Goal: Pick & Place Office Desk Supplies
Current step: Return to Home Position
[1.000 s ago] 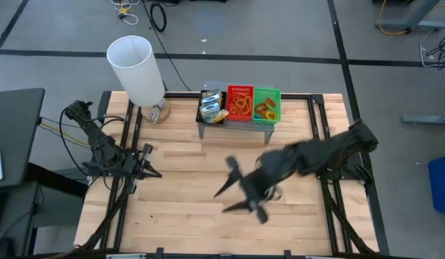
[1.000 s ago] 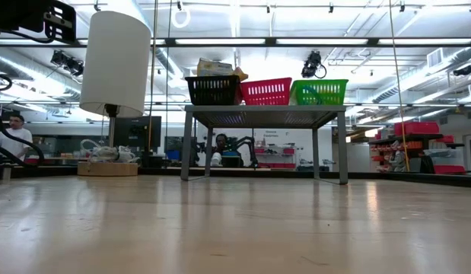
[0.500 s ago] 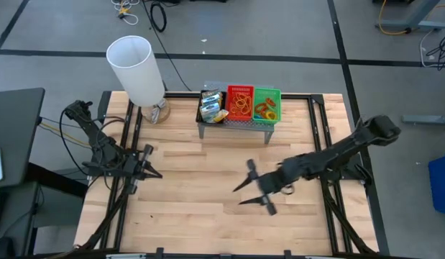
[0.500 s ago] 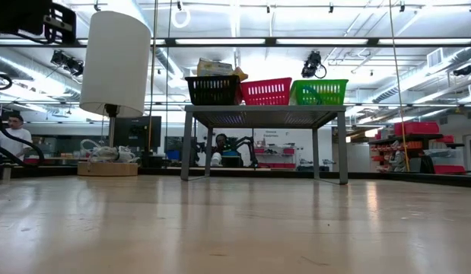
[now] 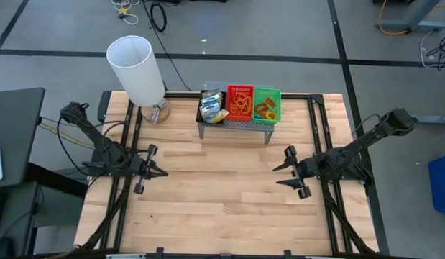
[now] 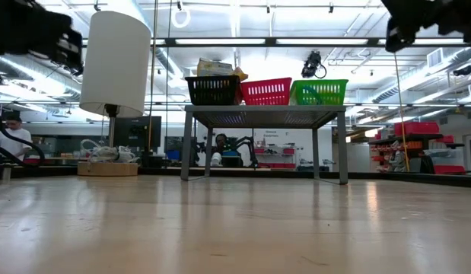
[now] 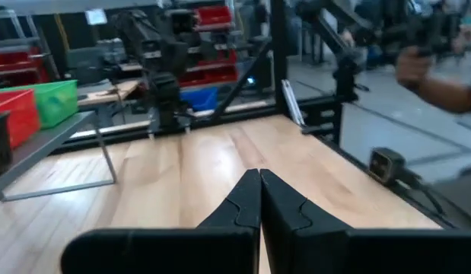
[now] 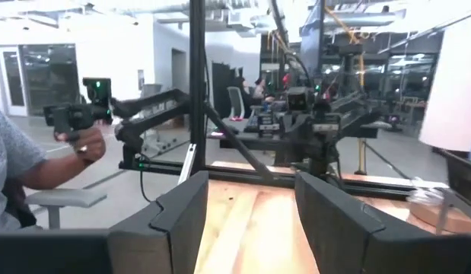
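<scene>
While trays (image 5: 240, 102) fill the stand (image 5: 233, 126), lampshade (image 5: 136, 65) beside, right end effector (image 5: 275, 177) well apart

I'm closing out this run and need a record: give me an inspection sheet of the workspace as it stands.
Surface: wooden table, no loose items seen.
Job's things: black bin, red bin and green bin side by side on the grey stand.
Clutter: white lampshade at the table's far left corner.
Tools: left tool shut, right tool open, both empty.
Cables: loose cables on the floor beyond the table.
Surroundings: a person holding a device, in the right wrist view.
</scene>
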